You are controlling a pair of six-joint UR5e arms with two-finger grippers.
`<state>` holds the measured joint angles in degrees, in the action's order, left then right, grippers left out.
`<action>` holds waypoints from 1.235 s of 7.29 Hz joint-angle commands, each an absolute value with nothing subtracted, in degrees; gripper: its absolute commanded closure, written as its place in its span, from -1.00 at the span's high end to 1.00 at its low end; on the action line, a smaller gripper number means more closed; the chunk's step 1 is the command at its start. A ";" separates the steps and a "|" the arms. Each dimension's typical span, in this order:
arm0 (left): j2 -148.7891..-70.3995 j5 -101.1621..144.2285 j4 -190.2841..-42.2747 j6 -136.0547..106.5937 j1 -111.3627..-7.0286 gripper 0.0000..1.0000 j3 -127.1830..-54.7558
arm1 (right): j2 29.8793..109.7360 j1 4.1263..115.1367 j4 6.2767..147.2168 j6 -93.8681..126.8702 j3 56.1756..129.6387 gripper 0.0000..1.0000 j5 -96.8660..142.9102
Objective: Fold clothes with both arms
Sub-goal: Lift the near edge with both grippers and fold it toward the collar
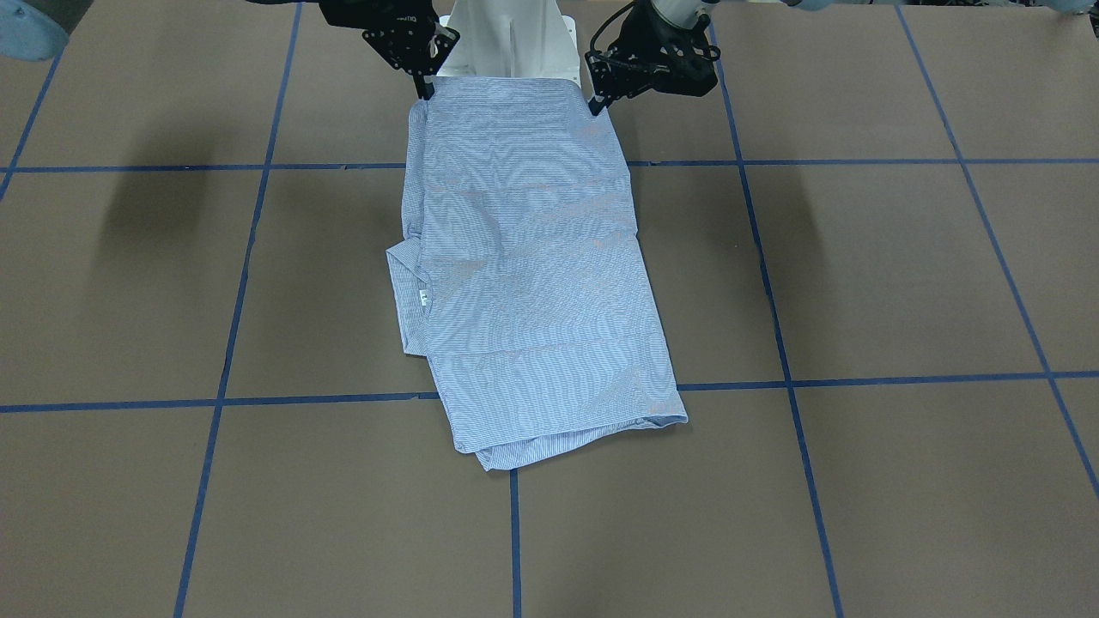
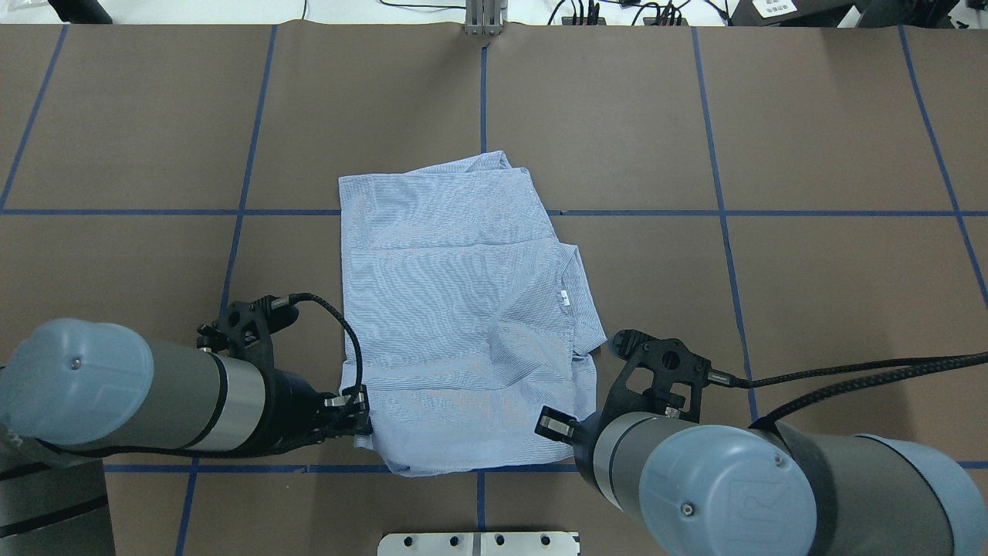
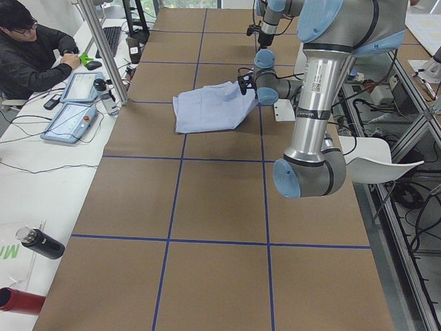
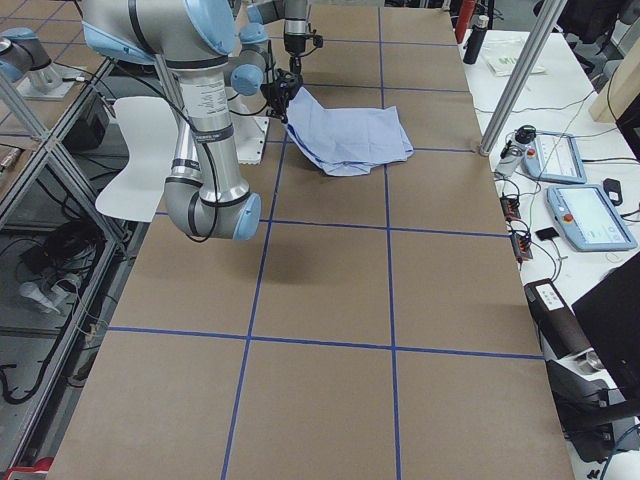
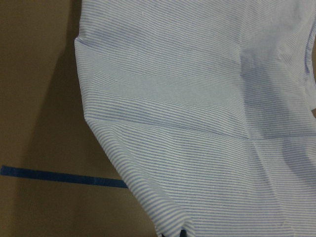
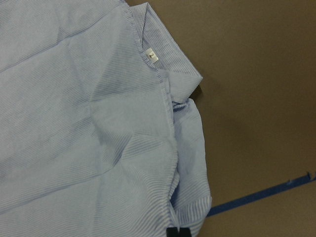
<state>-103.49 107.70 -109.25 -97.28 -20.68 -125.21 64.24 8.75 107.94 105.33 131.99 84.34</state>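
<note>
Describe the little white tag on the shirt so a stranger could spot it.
On the brown table lies one light blue striped shirt. Along its collar edge, on the robot's right, sits the tag: the only plain white patch on it.

It is a robot lab. The left arm (image 3: 313,117) stands by a brown tabletop (image 3: 220,200) with blue tape lines (image 3: 179,160); a man (image 3: 27,55) sits beside control tablets (image 3: 69,121).

Brown table top (image 1: 901,283) gridded with blue tape lines (image 1: 300,400), white side bench (image 3: 27,186) along one edge, seated operator in black (image 3: 31,55), two teach pendants (image 3: 69,123), aluminium post (image 3: 103,55), black bottle (image 3: 41,243), cables on the floor below (image 4: 55,245)
</note>
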 commanded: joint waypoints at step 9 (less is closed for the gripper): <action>-120.82 107.14 -100.90 -79.55 -37.88 -1.00 -103.31 | 49.40 28.73 94.89 89.40 102.72 -1.00 84.73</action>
